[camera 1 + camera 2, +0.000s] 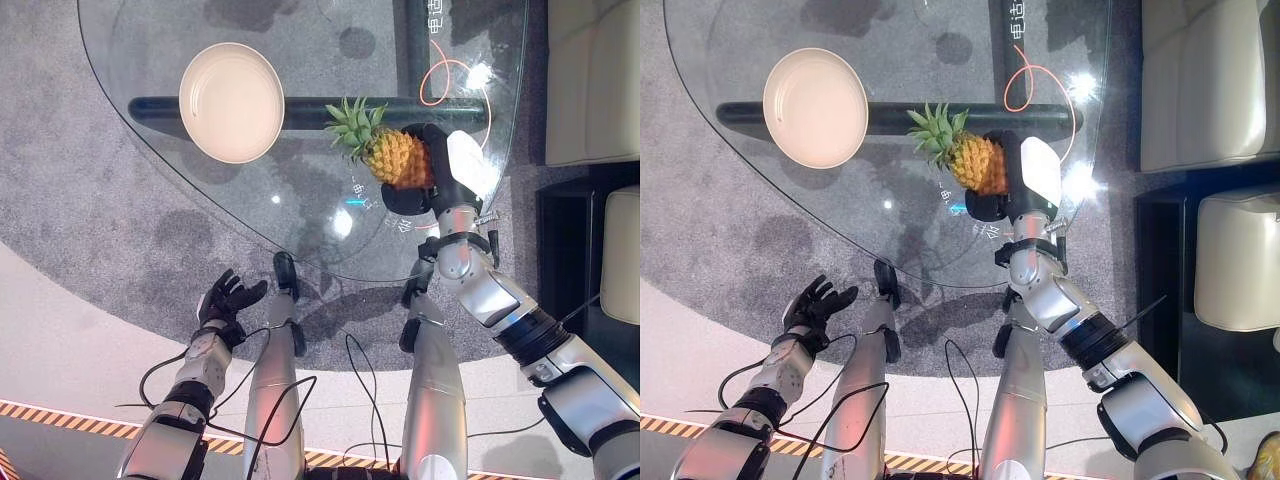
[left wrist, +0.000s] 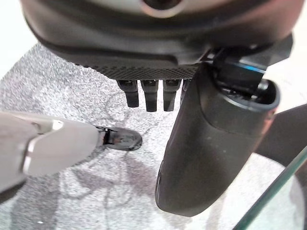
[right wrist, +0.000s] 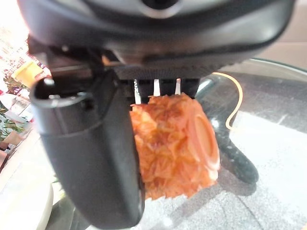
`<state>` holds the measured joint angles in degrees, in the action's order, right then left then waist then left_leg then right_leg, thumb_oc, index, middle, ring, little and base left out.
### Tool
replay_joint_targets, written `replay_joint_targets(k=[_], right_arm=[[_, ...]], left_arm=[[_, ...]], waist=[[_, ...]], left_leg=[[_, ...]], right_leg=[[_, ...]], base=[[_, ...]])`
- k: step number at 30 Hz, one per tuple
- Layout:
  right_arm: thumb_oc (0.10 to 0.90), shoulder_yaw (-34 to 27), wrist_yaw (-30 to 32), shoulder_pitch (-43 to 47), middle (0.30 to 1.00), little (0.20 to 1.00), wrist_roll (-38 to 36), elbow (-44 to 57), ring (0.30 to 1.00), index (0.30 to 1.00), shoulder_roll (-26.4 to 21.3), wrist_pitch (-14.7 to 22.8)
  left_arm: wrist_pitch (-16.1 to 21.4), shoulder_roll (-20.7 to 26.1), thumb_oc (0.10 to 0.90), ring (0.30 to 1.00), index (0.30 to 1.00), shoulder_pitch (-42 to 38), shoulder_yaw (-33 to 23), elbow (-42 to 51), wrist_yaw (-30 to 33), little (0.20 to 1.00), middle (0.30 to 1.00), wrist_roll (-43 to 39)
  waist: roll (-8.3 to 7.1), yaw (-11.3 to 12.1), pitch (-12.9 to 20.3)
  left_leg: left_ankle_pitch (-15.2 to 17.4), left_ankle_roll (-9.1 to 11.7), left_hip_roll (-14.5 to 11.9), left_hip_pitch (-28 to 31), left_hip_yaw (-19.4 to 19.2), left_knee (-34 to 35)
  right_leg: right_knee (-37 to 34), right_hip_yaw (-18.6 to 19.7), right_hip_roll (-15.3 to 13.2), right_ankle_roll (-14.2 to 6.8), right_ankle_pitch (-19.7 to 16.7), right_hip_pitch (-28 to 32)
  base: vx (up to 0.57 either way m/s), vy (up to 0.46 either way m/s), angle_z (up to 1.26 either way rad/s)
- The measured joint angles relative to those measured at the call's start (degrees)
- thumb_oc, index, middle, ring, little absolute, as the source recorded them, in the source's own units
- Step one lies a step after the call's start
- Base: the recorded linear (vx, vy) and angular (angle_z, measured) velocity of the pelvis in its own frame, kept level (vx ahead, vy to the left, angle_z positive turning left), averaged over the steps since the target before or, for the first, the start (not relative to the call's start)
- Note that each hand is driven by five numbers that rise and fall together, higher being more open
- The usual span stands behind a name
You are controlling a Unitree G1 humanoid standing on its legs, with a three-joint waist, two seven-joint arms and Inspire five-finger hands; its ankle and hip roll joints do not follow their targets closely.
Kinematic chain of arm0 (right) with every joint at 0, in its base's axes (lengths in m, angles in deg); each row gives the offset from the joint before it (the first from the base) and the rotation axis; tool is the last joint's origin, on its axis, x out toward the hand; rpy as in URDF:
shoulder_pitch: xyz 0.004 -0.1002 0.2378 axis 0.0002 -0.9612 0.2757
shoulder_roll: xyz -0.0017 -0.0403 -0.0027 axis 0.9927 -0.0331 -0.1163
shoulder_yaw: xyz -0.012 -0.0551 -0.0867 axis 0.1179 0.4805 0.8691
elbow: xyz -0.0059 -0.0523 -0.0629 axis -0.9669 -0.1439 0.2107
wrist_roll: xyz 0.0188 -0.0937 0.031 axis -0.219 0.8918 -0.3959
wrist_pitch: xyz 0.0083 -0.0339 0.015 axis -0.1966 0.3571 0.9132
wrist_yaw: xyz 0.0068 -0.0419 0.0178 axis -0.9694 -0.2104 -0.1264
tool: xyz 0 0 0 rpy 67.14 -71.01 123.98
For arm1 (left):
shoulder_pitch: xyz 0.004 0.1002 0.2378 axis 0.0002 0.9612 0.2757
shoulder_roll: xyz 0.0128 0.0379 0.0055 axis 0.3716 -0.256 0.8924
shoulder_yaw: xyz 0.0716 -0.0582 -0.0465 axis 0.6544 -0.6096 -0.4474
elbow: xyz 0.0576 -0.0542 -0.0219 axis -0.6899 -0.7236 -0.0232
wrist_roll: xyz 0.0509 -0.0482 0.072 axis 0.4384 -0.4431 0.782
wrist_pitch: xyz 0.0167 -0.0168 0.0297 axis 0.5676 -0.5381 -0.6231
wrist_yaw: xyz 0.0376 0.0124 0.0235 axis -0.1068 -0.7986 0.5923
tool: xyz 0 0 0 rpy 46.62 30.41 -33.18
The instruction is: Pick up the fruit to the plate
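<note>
A small orange pineapple (image 1: 396,157) with a green leafy crown lies over the glass table (image 1: 150,150), its crown pointing left. My right hand (image 1: 436,175) is shut on its body, thumb (image 3: 91,158) on one side and fingers on the other, as the right wrist view shows around the pineapple (image 3: 172,148). A cream round plate (image 1: 231,101) sits empty on the glass to the left of the fruit, well apart from it. My left hand (image 1: 226,298) hangs open below the table's near edge, holding nothing, its fingers (image 2: 148,93) straight over the carpet.
A dark bar runs under the glass table behind the plate and fruit. An orange cable loop (image 1: 438,80) lies beyond the pineapple. Pale sofas (image 1: 590,80) and a dark side table (image 1: 570,240) stand to the right. Grey carpet surrounds the table.
</note>
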<state>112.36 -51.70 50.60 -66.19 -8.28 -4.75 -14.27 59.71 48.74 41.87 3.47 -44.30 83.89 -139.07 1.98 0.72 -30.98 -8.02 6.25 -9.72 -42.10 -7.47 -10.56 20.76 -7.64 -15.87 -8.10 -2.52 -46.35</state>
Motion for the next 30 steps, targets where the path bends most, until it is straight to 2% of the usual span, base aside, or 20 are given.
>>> replay_joint_targets(k=[5, 10, 17, 22, 30], right_arm=[[0.100, -0.64, 1.40, -0.69, 0.300, 0.200, -0.30, -1.03, 0.300, 0.300, 0.00, 1.47], [0.100, -2.40, 3.58, -2.11, 0.300, 0.200, -0.40, -2.02, 0.300, 0.300, 0.00, 2.88], [0.100, -3.71, 5.82, -2.81, 0.300, 0.200, -0.68, -3.02, 0.300, 0.300, -0.10, 3.92], [0.100, -4.15, 8.54, -4.16, 0.300, 0.200, -0.66, -3.12, 0.300, 0.300, -0.35, 5.57], [0.100, -8.29, 11.34, -4.99, 0.300, 0.200, -0.26, -3.23, 0.300, 0.300, -0.36, 9.02]], left_arm=[[2.94, -0.01, 0.800, 0.900, 0.900, -0.38, -3.35, 2.51, 2.45, 0.900, 0.900, -5.89], [6.69, 0.88, 0.800, 0.900, 0.900, -1.21, -6.96, 4.82, 7.64, 0.900, 0.900, -9.96], [10.50, 2.34, 0.800, 0.900, 0.900, -4.22, -8.12, 6.96, 16.07, 0.900, 0.900, -7.98], [14.43, 2.35, 0.800, 0.900, 0.900, -5.10, -8.18, 11.23, 19.49, 0.900, 0.900, -5.09], [18.12, 2.48, 0.800, 0.900, 0.900, -6.91, -8.24, 17.97, 21.94, 0.900, 0.900, -2.08]], waist=[[0.00, 0.45, 0.00], [0.00, 0.47, 0.00], [0.00, 0.33, 0.00], [0.00, 0.30, 0.00], [0.02, 0.11, -0.01]], left_leg=[[0.01, 0.00, 0.01, -0.01, 0.01, -0.32], [0.00, -0.01, 0.10, 0.00, 0.01, -0.50], [0.00, -0.01, 0.07, 0.02, 0.00, -0.53], [0.01, 0.00, 0.06, 0.00, -0.06, -0.49], [0.00, -0.01, 0.07, 0.03, -0.17, -0.52]], right_leg=[[0.13, 0.04, -0.04, 0.03, 0.03, 0.05], [0.27, 0.08, -0.14, 0.04, 0.03, 0.05], [0.51, 0.13, -0.13, 0.07, 0.05, -0.07], [0.52, 0.16, -0.11, 0.10, 0.08, -0.16], [0.92, 0.29, -0.15, 0.18, 0.19, -0.41]], base=[[0.00, 0.000, 0.00], [0.00, 0.000, 0.00], [0.00, 0.000, 0.00], [0.00, 0.000, 0.00], [0.00, 0.000, 0.00]])
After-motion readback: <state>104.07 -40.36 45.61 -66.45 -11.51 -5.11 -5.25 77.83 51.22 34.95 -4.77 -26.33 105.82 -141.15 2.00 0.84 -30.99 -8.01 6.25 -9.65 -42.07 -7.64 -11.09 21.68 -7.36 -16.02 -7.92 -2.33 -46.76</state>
